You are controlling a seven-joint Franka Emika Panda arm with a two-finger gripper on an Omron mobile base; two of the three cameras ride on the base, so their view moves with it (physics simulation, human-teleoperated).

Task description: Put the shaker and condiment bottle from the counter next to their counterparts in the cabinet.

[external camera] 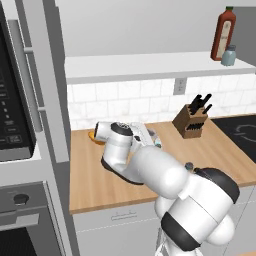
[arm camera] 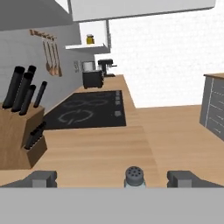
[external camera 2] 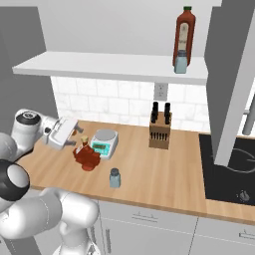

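- Claw [arm camera: 112, 178]: jaws spread wide, nothing between them; held low over the surface [external camera 2: 164, 169], near its left end in the right base view.
- Shaker [external camera 2: 115, 178]: upright on the surface near the front edge, free of any grip. In the hand view its perforated cap sits right of centre between the two fingertips [arm camera: 41, 178], well ahead of them.
- Condiment bottle [external camera 2: 87, 155]: upright on the surface, just in front of the small scale [external camera 2: 104, 141] and near the claw; apart from the shaker.
- Counterparts: tall bottle [external camera 2: 184, 34] and small shaker [external camera 2: 180, 62] touching or nearly so at the right end of the cabinet [external camera 2: 99, 66] shelf.
- Step in hand, as judged: closing in on the shaker for a first grasp.
- Handling note: get the cap centred, advance until the pads bracket the body below the cap, then close; the item is squat and light, so a glancing fingertip would likely tip it.
- Hazard: knife block [external camera 2: 160, 129] stands well to the right on the surface; the lift toward the shelf should clear it.
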